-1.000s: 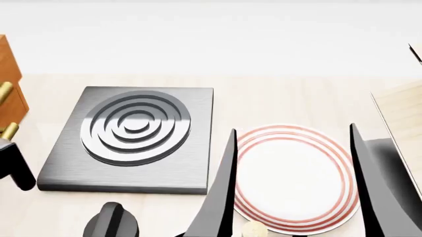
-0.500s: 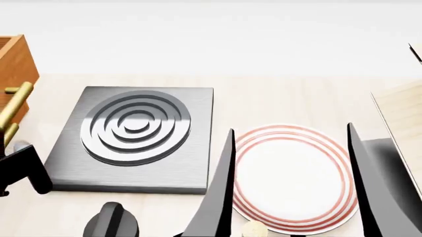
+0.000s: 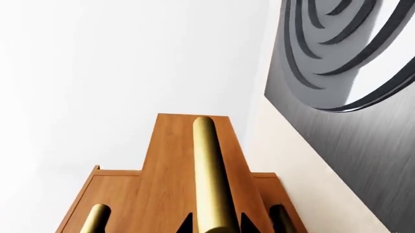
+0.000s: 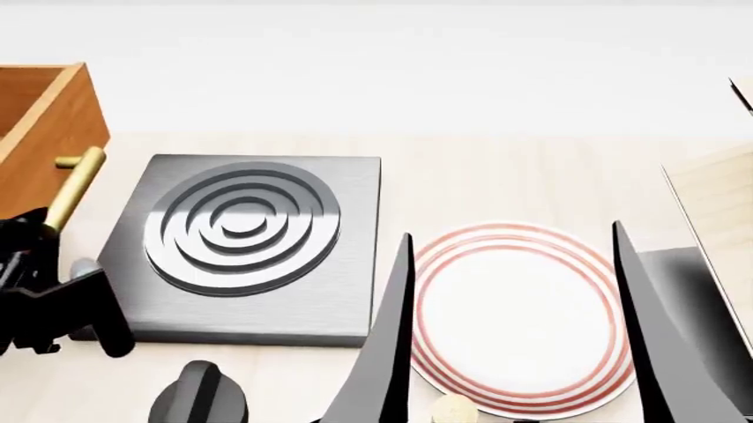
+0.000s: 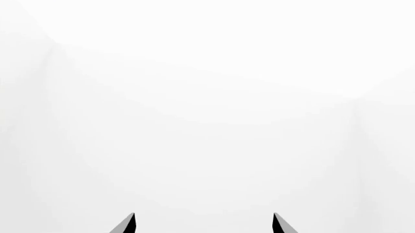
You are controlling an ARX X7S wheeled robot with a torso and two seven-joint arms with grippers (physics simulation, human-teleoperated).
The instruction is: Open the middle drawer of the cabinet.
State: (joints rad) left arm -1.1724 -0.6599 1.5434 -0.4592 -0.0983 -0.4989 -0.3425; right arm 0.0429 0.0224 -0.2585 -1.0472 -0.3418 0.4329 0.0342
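Note:
The middle drawer (image 4: 48, 123), an orange-brown wooden box, juts into the head view from the left, pulled out, its inside showing. Its brass bar handle (image 4: 73, 189) runs down into my black left gripper (image 4: 45, 236). In the left wrist view the handle (image 3: 209, 170) lies between the two jaw tips of the left gripper (image 3: 214, 222), which is shut on it, over the drawer front (image 3: 170, 155). The cabinet (image 3: 123, 194) steps out behind, with another brass handle (image 3: 96, 218). My right gripper (image 4: 513, 231) is open and empty above the striped plate; its wrist view (image 5: 203, 216) shows only white.
A dark square stove plate (image 4: 235, 247) with ring grooves lies just right of the drawer. A white plate with red rings (image 4: 518, 317) lies between the right fingers. A pale wood box (image 4: 718, 211) stands at the right edge. A black knob (image 4: 197, 397) is at the front.
The drawer has slid out to the right, further into the head view. My left gripper has moved right with the handle in it. The right arm has barely moved.

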